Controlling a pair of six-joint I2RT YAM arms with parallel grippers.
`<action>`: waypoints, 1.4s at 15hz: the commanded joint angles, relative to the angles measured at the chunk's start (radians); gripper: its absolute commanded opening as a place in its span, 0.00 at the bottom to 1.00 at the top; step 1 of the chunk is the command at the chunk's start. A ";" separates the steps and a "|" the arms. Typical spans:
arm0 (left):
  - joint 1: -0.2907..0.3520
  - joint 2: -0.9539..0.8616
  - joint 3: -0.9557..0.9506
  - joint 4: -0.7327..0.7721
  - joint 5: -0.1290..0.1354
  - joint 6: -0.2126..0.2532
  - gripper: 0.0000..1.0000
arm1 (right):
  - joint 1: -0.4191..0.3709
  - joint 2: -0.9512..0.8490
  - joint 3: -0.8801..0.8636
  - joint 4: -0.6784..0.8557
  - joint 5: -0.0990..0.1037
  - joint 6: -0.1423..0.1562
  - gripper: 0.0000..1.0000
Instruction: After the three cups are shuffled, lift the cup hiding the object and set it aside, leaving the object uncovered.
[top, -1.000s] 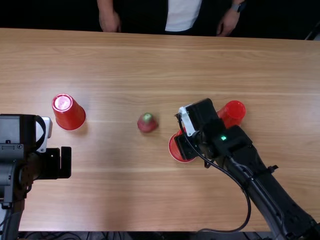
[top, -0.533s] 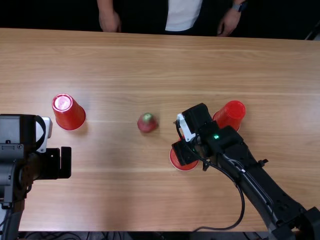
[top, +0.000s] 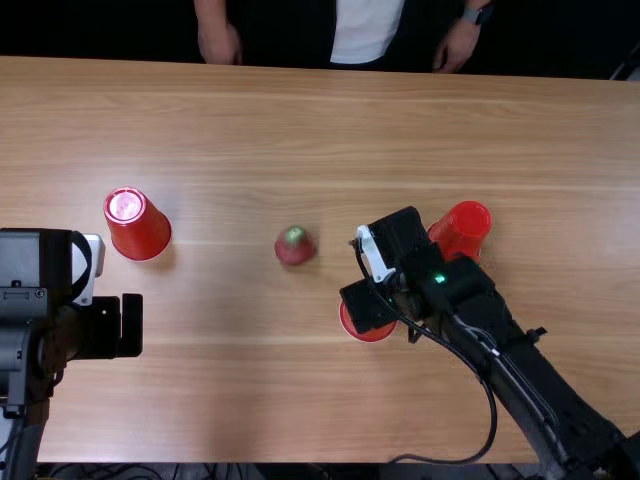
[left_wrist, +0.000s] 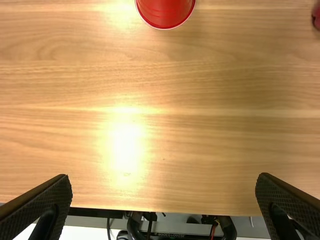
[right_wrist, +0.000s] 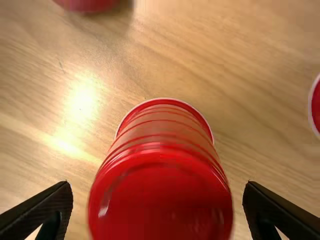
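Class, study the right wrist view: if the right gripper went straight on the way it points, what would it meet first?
The upside-down red cup between its open fingers: the right gripper points down onto its base, the table beneath. The gap is hard to judge.

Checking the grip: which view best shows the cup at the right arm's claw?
The right wrist view: the cup sits mid-picture inside the open claw, clear of both fingers. From the top, the arm covers most of it, leaving a red edge. The left wrist view faces another cup.
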 joint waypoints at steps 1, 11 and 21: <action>-0.005 -0.008 0.021 0.002 0.010 -0.001 1.00 | -0.013 -0.062 0.035 0.001 0.006 0.009 1.00; -0.010 -0.066 0.009 0.063 0.043 -0.008 1.00 | -0.290 -0.451 0.009 -0.091 0.007 0.003 1.00; -0.008 -0.323 -0.241 0.262 0.043 -0.099 1.00 | -0.497 -0.957 -0.286 -0.092 0.007 0.003 1.00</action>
